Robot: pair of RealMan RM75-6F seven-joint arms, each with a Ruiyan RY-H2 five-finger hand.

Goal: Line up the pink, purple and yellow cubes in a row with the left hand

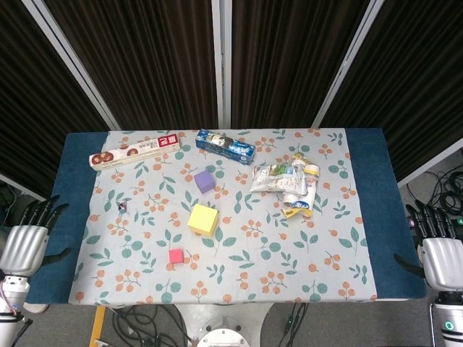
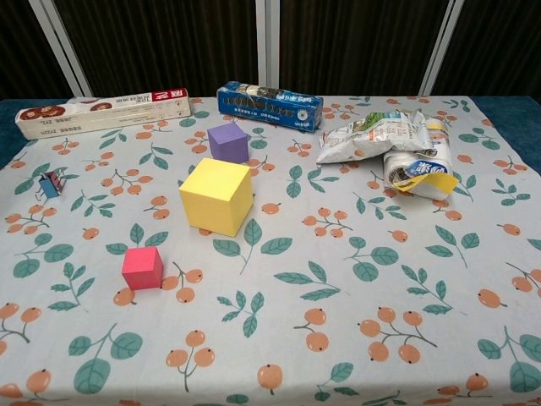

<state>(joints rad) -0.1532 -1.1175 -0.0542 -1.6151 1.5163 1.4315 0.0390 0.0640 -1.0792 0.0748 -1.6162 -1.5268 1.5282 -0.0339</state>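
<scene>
- left hand: off the surface's left edge, near corner, fingers spread, holding nothing; only the head view shows it.
- pink cube: smallest, nearest the front edge, to the right of the left hand and slightly further in; closest cube to that hand.
- yellow cube: biggest, just beyond pink and a bit right, apart from it.
- purple cube: furthest back, nearly straight behind yellow, apart from it.
- the three already run in a rough diagonal from front-left to back; pink sits off that line to the left, so likely the first to nudge.
- right hand: off the right edge, fingers apart, empty, well away from all cubes; left hand clearly nearer.
</scene>
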